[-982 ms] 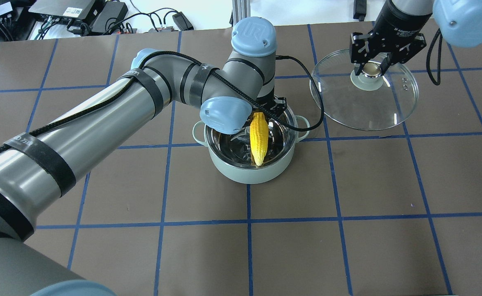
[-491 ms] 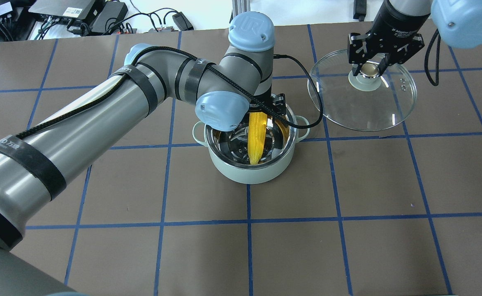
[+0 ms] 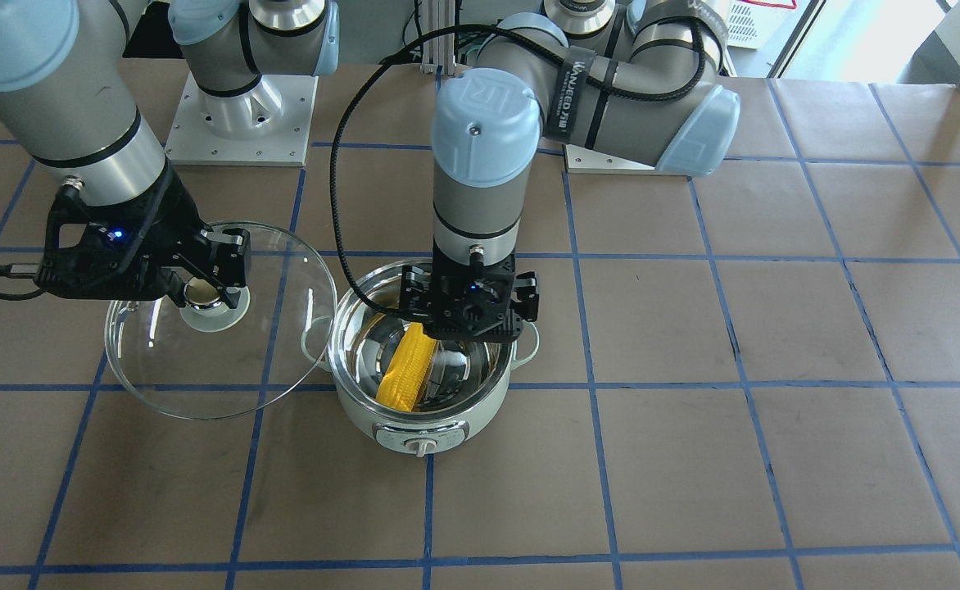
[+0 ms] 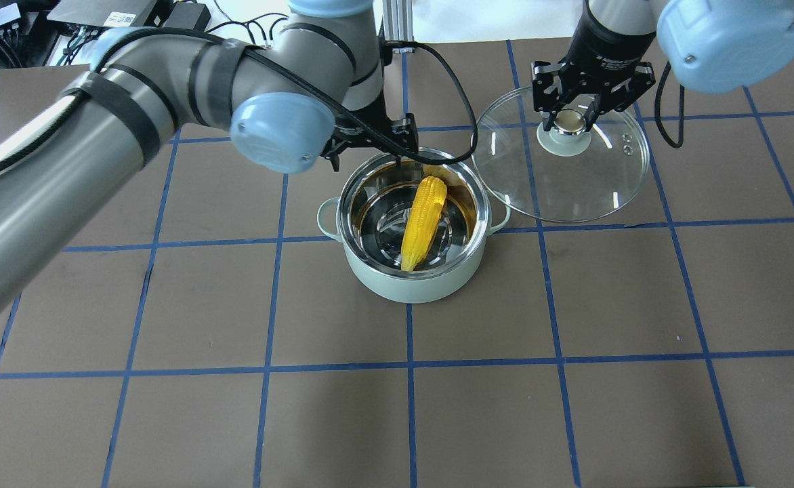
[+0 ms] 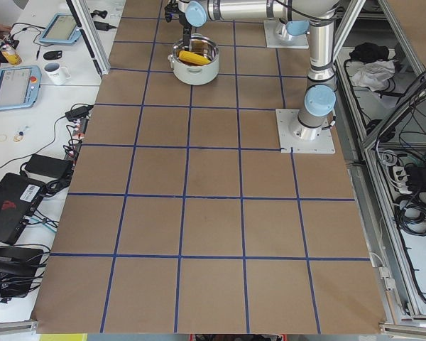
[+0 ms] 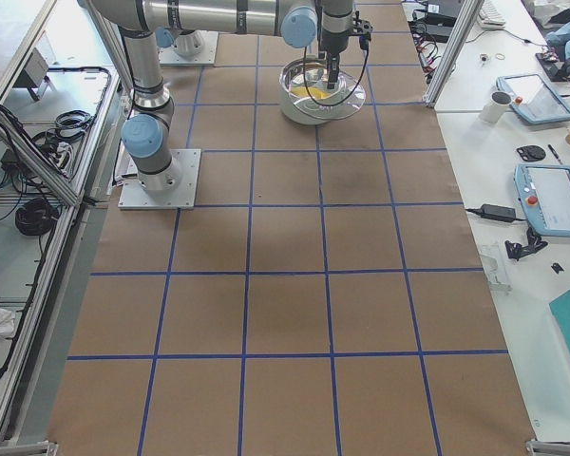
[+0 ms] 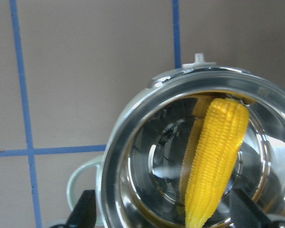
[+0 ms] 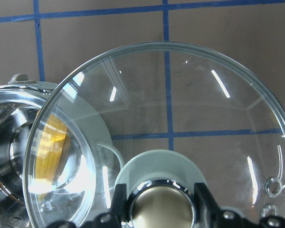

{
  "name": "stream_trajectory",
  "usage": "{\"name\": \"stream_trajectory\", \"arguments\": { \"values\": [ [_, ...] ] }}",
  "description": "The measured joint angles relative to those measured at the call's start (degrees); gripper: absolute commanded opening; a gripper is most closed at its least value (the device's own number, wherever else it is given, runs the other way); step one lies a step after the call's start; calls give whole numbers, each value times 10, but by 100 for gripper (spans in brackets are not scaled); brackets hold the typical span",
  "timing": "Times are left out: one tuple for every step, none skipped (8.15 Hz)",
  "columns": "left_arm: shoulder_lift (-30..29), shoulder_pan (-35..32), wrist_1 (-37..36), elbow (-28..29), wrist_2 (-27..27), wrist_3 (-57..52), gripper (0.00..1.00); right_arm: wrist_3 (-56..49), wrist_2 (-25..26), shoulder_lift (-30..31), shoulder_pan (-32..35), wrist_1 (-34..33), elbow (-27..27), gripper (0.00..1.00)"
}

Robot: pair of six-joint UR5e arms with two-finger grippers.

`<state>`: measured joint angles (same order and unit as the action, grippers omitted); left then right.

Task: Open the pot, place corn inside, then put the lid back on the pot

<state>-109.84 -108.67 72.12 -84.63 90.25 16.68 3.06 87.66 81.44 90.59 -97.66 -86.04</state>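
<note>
The mint-green pot (image 4: pixel 410 288) stands open mid-table, its dial facing the front camera (image 3: pixel 421 445). The yellow corn (image 4: pixel 424 213) lies slanted inside it, thick end against the front wall; it also shows in the left wrist view (image 7: pixel 218 156). My left gripper (image 4: pixel 378 152) is open and empty just above the pot's back rim. My right gripper (image 4: pixel 571 120) is shut on the beige knob of the glass lid (image 4: pixel 573 183). It holds the lid off the table beside the pot, its edge over the pot's right handle. In the right wrist view the lid (image 8: pixel 180 104) overlaps the pot (image 8: pixel 4 95).
The left wrist's black cable (image 4: pixel 468 146) loops between the pot and the lid. Both robot bases (image 3: pixel 242 106) stand at the table's back edge. Side benches hold tablets and a mug (image 5: pixel 57 71). Brown paper with blue tape lines covers the table (image 4: pixel 410 407).
My left gripper has let go of the corn and pulled back and up from the pot; the corn now lies free inside. My right gripper has carried the lid left, toward the pot.
</note>
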Motion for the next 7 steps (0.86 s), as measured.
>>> {"name": "stream_trajectory", "arguments": {
  "values": [
    [18,31,24,1,0,-13,100,19,-1,-3,16,-3,0,34],
    [37,61,48,2,-1,-26,100,40,-1,-8,34,-7,0,34],
    [56,92,72,7,-1,-51,100,68,-1,-17,58,-17,-1,34],
    [72,120,92,11,0,-70,100,106,-2,-32,89,-41,-1,34],
    [87,141,107,13,2,-81,100,149,-1,-50,124,-73,-1,34],
    [99,155,116,12,4,-87,100,179,1,-65,152,-96,-1,33],
    [106,164,119,9,4,-89,100,192,3,-75,166,-107,-2,34]
  ]
}}
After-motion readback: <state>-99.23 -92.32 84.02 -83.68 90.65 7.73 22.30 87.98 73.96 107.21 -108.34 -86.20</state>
